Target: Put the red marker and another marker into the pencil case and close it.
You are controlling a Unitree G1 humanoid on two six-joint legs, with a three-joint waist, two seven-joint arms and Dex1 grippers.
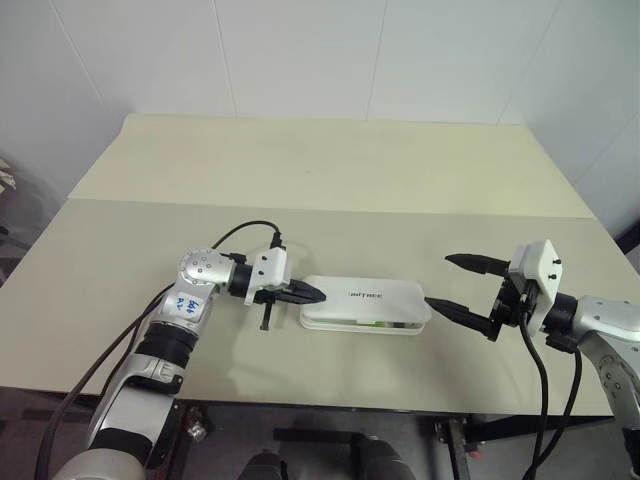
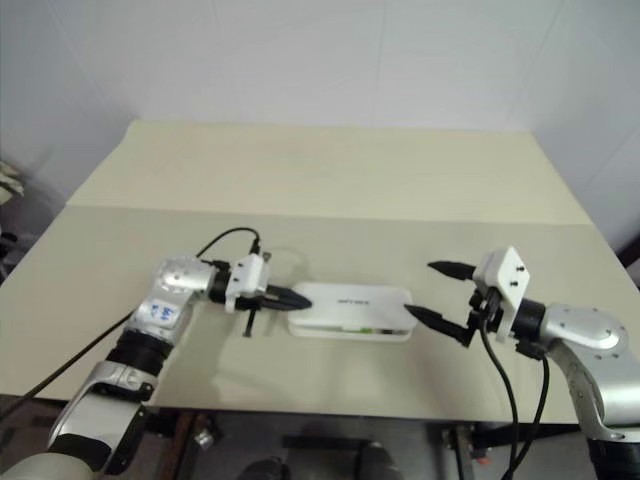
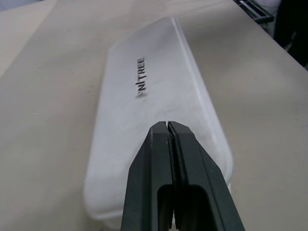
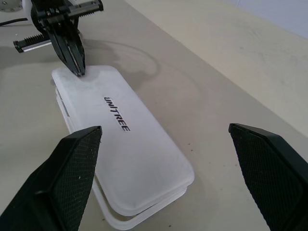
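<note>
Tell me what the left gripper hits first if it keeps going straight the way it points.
The pencil case: the shut left gripper already sits at the lid's near end, seemingly touching, so it would likely slide along the lid.

i see the table bare all round the pencil case, so the far side and the near edge both give free passage. at the case's left end my left gripper, fingers pressed together, sits nearly level at the lid corner and blocks that approach. at the right end my right gripper stands spread wide just beside the case, one finger near its end. the lid's middle is uncovered from above.
</note>
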